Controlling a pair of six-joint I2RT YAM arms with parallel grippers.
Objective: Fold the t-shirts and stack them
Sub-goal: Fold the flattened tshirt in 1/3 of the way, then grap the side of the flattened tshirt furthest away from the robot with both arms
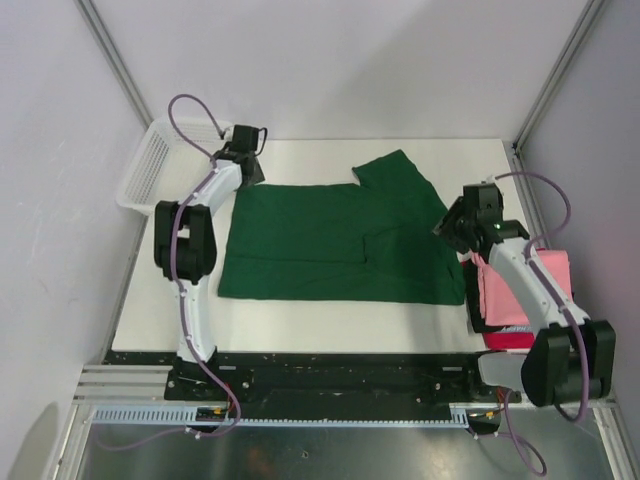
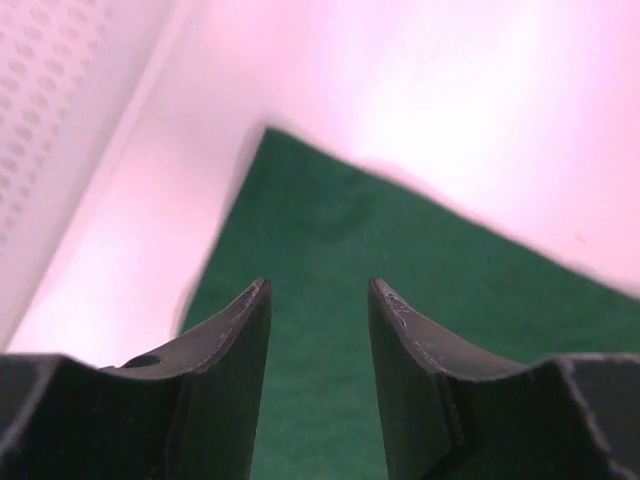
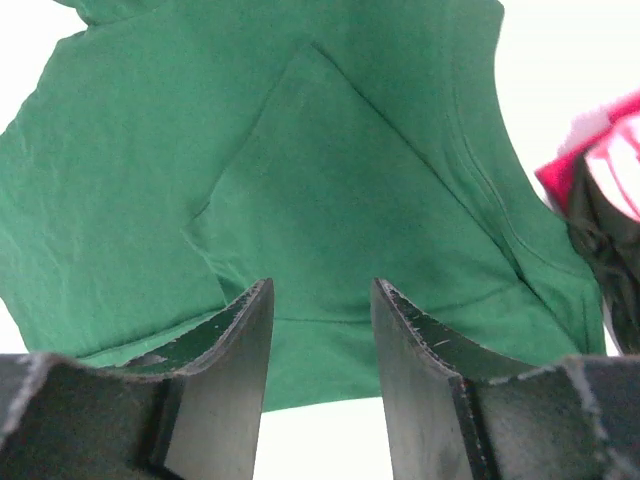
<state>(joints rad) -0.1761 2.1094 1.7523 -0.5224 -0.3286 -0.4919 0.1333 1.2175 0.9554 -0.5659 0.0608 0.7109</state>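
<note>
Left fingers (image 2: 235, 350): spread, nothing between them, poised over the far-left corner of the large dark green cloth t-shirt (image 1: 330, 240). The shirt lies flat on the white counter (image 1: 300, 335). Bare counter runs beyond that corner and to the left of the fingers, up to the white plastic mesh basket (image 1: 150, 170) at the counter's left edge.

Right fingers (image 3: 230, 370): spread, empty, above the shirt's right-hand portion, where a flap is folded inward. Bare counter shows under the fingers, past the shirt's nearest edge. Just right of these fingers, the folded pink t-shirt (image 1: 492, 295) rests on the folded red t-shirt (image 1: 505, 340), near the counter's right edge.

Count: at least four t-shirts, one basket, two finger pairs.
</note>
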